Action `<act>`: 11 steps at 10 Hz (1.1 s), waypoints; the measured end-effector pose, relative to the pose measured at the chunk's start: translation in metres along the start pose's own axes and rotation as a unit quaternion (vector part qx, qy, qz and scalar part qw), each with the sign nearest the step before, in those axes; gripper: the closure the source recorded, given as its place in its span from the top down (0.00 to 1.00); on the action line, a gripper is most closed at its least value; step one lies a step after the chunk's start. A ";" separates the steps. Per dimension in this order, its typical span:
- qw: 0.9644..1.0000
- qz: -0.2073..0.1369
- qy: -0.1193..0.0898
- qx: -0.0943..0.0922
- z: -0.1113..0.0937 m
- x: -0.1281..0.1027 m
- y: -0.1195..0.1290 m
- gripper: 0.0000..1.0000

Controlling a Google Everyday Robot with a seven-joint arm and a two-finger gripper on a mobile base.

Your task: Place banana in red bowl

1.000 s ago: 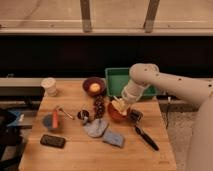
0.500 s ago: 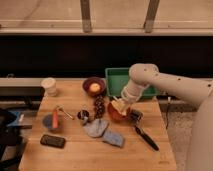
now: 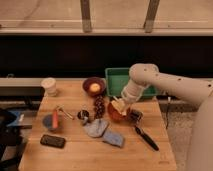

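From my seat the arm (image 3: 165, 82) comes in from the right, bends down over the table (image 3: 100, 150), and the gripper (image 3: 119, 104) sits right above the red bowl (image 3: 116, 114), near the table's middle-right. There's a pale yellow piece at the gripper tip, which I take to be the banana (image 3: 118, 106). It's just over the bowl's back rim, maybe touching it, can't say for sure. Fingers: can't tell if they're clamped on the banana or parted, that bit is too mushy to read.

Progress, my call: pick is done, carry is done, banana is over or at the bowl. What's left is the release, if not made already, and backing the arm off w/o dragging the bowl. I can't confirm the banana is resting inside on its own, so I wouldn't count the task closed yet.

Other stuff around: dark maroon bowl (image 3: 94, 86) w/ a round yellowish item (image 3: 94, 88) in it, behind-left of the red one. Green tray (image 3: 116, 79) behind the arm. Pale cup (image 3: 49, 86) at far left. Dark flat slab (image 3: 53, 141) at front left, blue-grey cloths (image 3: 104, 133) in the front middle, a black-handled tool (image 3: 146, 138) at front right. None of them touch the red bowl as far as I can see, though the cloth is near its front-left side
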 end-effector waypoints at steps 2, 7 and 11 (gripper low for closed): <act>1.000 -0.007 0.005 0.008 0.002 -0.001 0.001 0.79; 1.000 -0.005 0.005 0.022 0.009 -0.005 -0.001 0.80; 1.000 -0.005 0.005 0.022 0.008 -0.005 -0.001 0.80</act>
